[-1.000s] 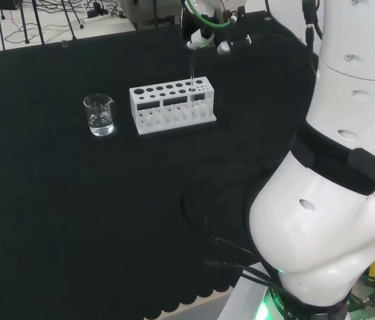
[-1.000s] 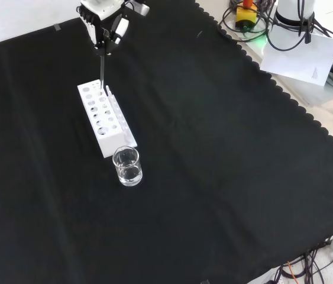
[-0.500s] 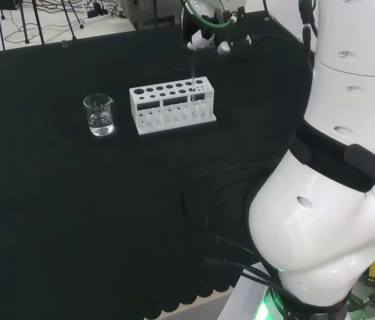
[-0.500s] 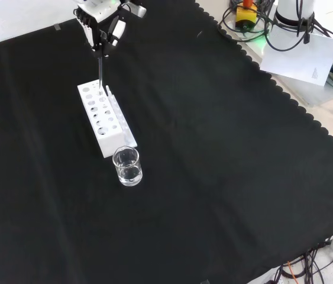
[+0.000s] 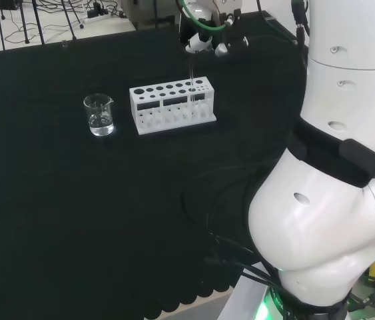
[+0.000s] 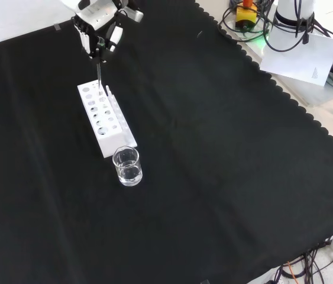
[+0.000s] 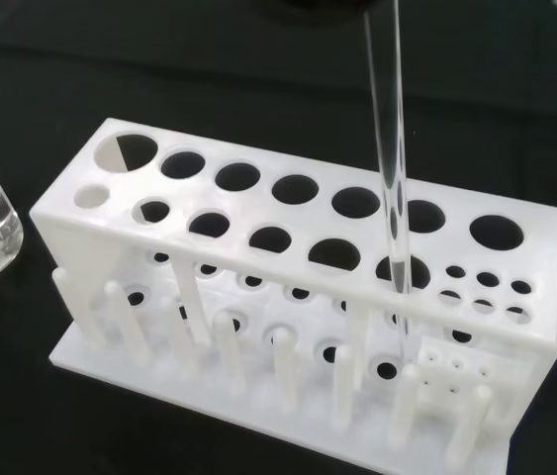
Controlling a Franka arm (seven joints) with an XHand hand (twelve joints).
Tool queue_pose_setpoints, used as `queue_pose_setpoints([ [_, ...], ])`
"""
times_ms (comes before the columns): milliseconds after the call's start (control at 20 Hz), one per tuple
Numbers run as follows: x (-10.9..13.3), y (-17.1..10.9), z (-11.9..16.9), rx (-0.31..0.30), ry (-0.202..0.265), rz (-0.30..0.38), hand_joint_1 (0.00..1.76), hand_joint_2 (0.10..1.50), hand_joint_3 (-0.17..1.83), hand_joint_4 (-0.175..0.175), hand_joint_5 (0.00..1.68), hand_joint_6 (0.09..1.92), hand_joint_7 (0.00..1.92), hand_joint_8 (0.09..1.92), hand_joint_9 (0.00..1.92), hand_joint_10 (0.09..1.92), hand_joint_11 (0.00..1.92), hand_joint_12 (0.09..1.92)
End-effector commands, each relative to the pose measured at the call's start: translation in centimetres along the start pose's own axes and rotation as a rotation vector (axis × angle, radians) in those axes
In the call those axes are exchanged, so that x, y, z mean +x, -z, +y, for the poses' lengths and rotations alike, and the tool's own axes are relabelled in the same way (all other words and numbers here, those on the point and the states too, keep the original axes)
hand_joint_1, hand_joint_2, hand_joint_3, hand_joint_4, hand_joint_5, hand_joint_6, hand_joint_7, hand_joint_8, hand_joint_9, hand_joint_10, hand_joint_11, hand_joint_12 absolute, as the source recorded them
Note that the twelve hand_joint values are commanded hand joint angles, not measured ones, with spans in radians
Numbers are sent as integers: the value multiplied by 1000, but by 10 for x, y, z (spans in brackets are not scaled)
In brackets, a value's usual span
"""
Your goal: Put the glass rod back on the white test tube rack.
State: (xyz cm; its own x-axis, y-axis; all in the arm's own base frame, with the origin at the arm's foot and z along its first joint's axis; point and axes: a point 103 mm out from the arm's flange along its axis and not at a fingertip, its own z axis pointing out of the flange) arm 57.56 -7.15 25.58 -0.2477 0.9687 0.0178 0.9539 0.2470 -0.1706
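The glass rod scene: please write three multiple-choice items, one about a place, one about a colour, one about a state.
1. In the head view, where does the beaker stand?
A. left of the rack
B. right of the rack
C. on top of the rack

2. What colour is the test tube rack?
A. red
B. white
C. blue

3. What is the state of the glass rod?
A. lying flat on the cloth
B. standing in the beaker
C. upright, passing down through a rack hole

Answers:
1 A, the beaker stands apart from the rack's left end.
2 B, every view shows it white.
3 C, the hand holds its top and the wrist view shows it in a hole.
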Motion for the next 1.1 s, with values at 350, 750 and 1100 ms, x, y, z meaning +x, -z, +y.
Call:
queue_pose_setpoints([
  [350,-9,-1,5,34,-13,6,1275,1035,-12,-175,1174,467,1273,979,1667,669,1799,274],
  [750,-10,6,0,79,-5,-13,1388,992,-175,-175,1137,397,1543,141,1773,484,1815,275],
  [1100,-7,9,3,117,-1,-14,1431,964,-175,-175,410,851,1606,87,1827,430,1809,347],
])
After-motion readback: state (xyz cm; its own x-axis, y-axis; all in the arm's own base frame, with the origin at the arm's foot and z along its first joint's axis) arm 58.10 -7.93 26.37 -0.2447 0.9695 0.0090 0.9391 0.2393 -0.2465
